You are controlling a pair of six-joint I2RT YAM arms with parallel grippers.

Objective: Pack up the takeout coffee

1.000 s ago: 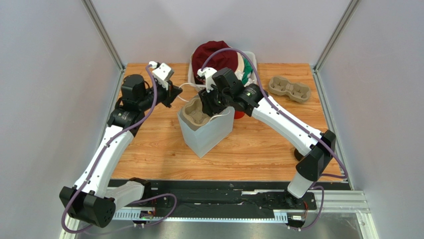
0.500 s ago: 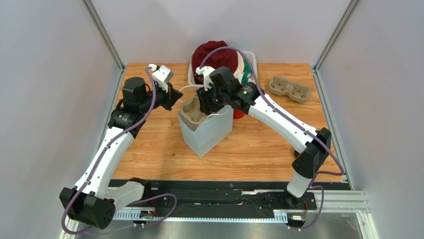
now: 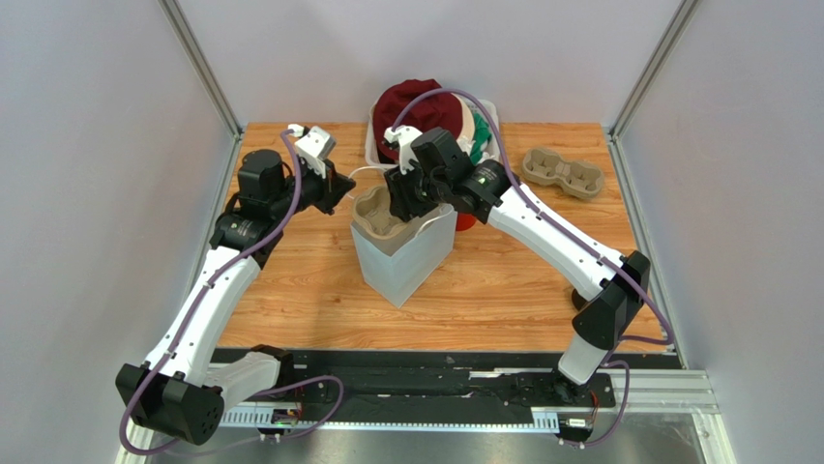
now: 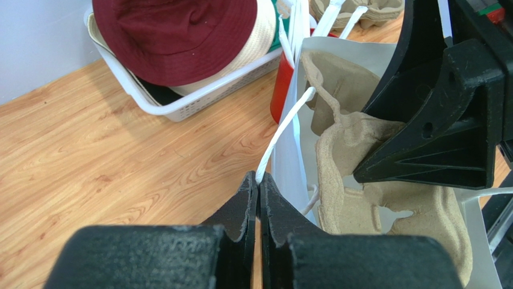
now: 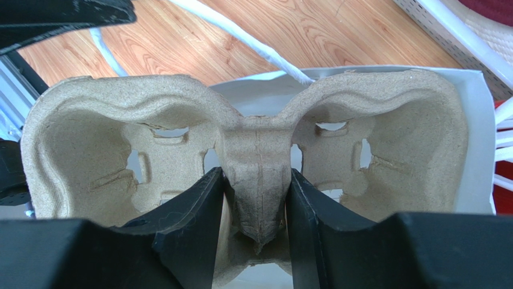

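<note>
Jaws of our right gripper (image 5: 256,198) clamp the middle ridge of a carrier (image 5: 391,138), held in the mouth of the white bag (image 3: 401,266) mid-table. Our left gripper (image 4: 258,183), left of the bag, is closed tight on its handle (image 4: 284,126). We cannot tell where the coffee is.
</note>
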